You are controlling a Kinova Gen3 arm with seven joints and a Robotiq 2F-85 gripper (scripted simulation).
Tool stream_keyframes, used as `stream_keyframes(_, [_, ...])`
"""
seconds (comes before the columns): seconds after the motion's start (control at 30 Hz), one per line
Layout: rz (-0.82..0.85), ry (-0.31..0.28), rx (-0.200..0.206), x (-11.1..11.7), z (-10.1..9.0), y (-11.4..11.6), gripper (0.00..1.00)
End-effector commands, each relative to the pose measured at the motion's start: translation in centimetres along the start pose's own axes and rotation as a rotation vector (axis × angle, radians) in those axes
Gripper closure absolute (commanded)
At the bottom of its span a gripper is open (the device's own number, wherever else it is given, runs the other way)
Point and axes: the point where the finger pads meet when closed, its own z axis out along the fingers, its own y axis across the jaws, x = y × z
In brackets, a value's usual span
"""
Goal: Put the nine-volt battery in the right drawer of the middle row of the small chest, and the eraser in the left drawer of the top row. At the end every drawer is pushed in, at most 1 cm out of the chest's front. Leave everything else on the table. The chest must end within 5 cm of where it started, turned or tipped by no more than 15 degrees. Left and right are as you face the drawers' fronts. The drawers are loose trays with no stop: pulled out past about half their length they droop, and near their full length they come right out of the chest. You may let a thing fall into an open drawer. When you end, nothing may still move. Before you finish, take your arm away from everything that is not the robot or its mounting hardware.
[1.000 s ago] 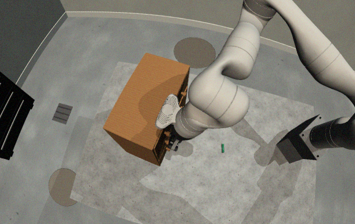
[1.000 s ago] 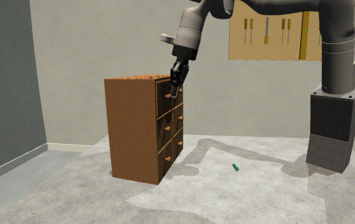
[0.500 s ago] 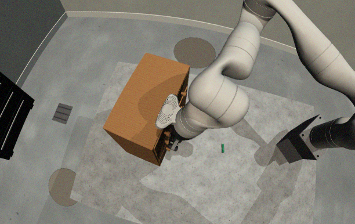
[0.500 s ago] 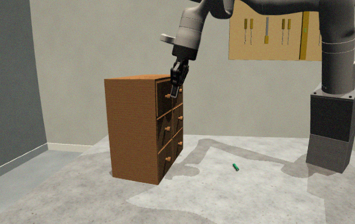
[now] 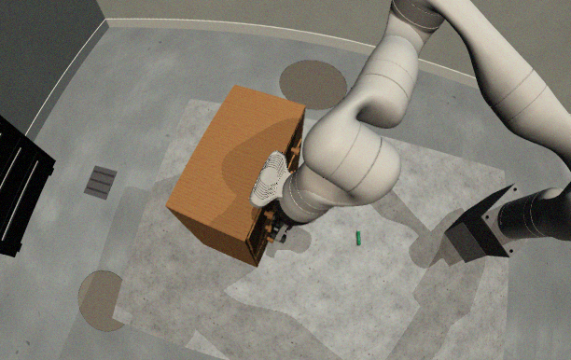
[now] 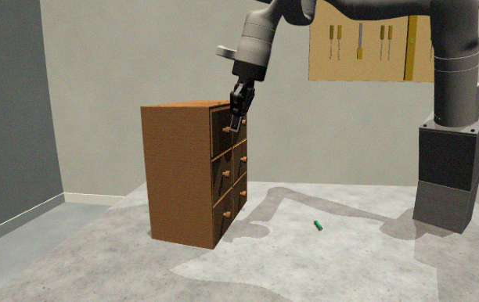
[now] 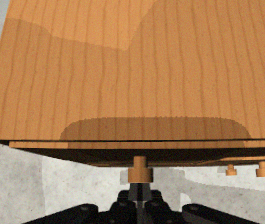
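The chest [image 5: 208, 154] [image 6: 180, 176] [image 7: 183, 75] stands upright. Facing its front, the top-left drawer [image 6: 219, 142] [image 7: 38, 144] stands barely proud of the chest front; the other visible drawers look pushed in. My gripper [image 5: 280, 237] [image 6: 235, 127] [image 7: 139, 196] is shut and empty. Its tips are just in front of the top-left drawer's knob [image 6: 226, 129] [image 7: 140, 173]; whether they touch it cannot be told. Neither the nine-volt battery nor the eraser shows in any view, and the drawers' insides are hidden.
A small green cylinder [image 5: 358, 238] [image 6: 318, 225] lies on the floor [image 5: 385, 298] [image 6: 304, 266] between the chest and the robot's base [image 5: 474, 238] [image 6: 446, 156]. The right column's knobs [image 6: 243, 159] [image 7: 262, 170] stick out beside the gripper. The arm hangs above the chest's front.
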Motion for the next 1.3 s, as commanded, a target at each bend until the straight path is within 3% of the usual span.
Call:
stream_keyframes(0.0, [0.000, 0.002, 0.000, 0.1, -0.1, 0.0, 1.00])
stream_keyframes(0.6, [0.000, 0.002, 0.000, -0.1, -0.1, 0.0, 1.00])
stream_keyframes(1.0, [0.000, 0.002, 0.000, -4.4, -1.3, 0.0, 1.00])
stream_keyframes(1.27, [0.000, 0.002, 0.000, -4.8, -1.4, 0.0, 1.00])
